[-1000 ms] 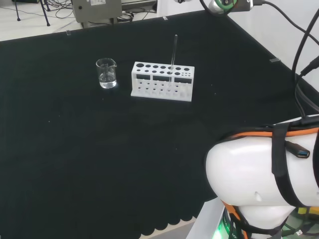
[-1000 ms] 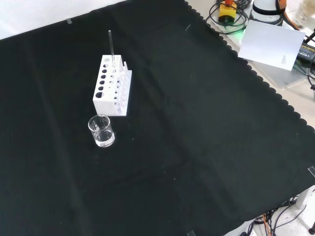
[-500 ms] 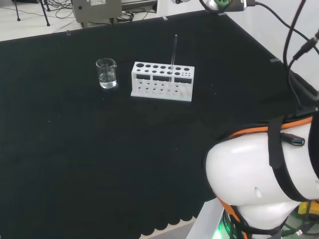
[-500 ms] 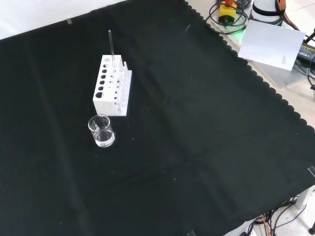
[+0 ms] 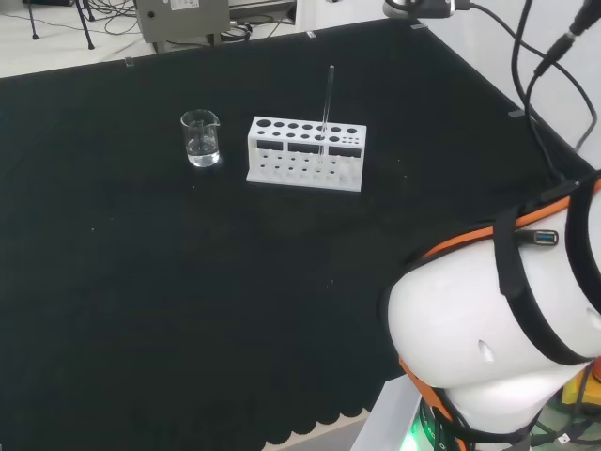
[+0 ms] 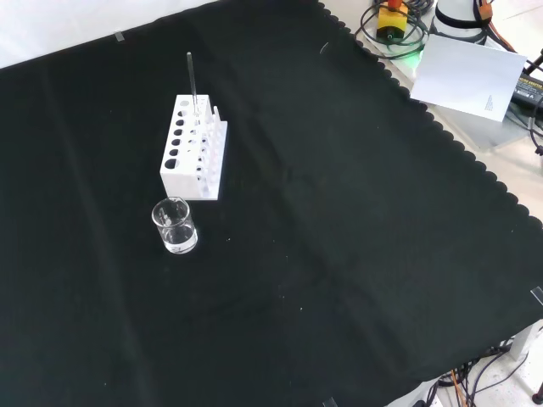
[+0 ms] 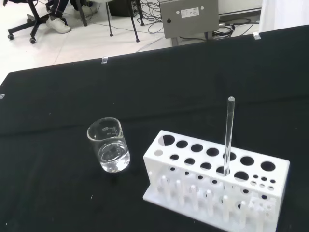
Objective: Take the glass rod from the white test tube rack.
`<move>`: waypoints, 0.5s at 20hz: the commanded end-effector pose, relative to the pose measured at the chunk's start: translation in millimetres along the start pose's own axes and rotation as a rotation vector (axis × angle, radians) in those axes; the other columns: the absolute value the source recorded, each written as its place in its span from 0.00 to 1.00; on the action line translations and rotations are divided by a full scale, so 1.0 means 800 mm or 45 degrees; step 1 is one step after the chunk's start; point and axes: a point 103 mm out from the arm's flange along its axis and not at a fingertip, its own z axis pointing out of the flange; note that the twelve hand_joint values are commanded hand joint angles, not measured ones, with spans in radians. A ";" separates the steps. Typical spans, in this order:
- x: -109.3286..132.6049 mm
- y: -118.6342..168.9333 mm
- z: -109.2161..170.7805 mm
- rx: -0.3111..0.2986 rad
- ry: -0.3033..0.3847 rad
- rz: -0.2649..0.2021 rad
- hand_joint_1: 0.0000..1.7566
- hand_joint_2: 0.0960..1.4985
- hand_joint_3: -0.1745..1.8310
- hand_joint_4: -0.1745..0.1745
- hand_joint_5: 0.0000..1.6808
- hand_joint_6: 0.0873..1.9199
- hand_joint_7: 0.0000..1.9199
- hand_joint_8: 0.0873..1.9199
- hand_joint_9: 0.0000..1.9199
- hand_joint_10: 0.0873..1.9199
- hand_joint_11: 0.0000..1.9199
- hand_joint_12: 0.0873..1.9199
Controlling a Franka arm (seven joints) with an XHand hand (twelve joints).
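Note:
A white test tube rack (image 5: 306,153) stands on the black cloth, toward the far middle in the head view. A clear glass rod (image 5: 327,105) stands upright in one of its holes, near the rack's right end in that view. The front view has the rack (image 6: 195,147) at the upper left with the rod (image 6: 192,80) rising from its far end. In the wrist view the rod (image 7: 228,136) and rack (image 7: 218,181) are close, seen from above and to one side.
A small clear glass beaker (image 5: 200,138) holding a little clear liquid stands just left of the rack in the head view, and nearer the camera than the rack in the front view (image 6: 174,225). The arm's white links (image 5: 498,329) fill the head view's lower right.
The arm's white link in the head view has shifted and turned, with its cables swinging. Rack, rod and beaker have stayed in place.

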 end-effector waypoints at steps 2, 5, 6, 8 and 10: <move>-0.024 0.053 0.020 -0.015 0.004 -0.041 0.43 0.51 0.42 0.06 0.14 0.00 0.08 0.46 0.24 0.46 0.07 0.76; -0.030 0.072 0.031 -0.003 0.005 -0.054 0.43 0.51 0.42 0.04 0.18 0.00 0.11 0.47 0.25 0.46 0.09 0.75; -0.032 0.078 0.036 0.005 0.003 -0.056 0.43 0.51 0.42 0.04 0.19 0.00 0.12 0.47 0.26 0.46 0.10 0.75; -0.036 0.090 0.045 0.018 -0.006 -0.061 0.43 0.52 0.42 0.03 0.21 0.00 0.14 0.47 0.27 0.45 0.11 0.74; -0.042 0.103 0.054 0.016 -0.007 -0.063 0.43 0.52 0.41 0.03 0.23 0.00 0.17 0.48 0.29 0.45 0.14 0.74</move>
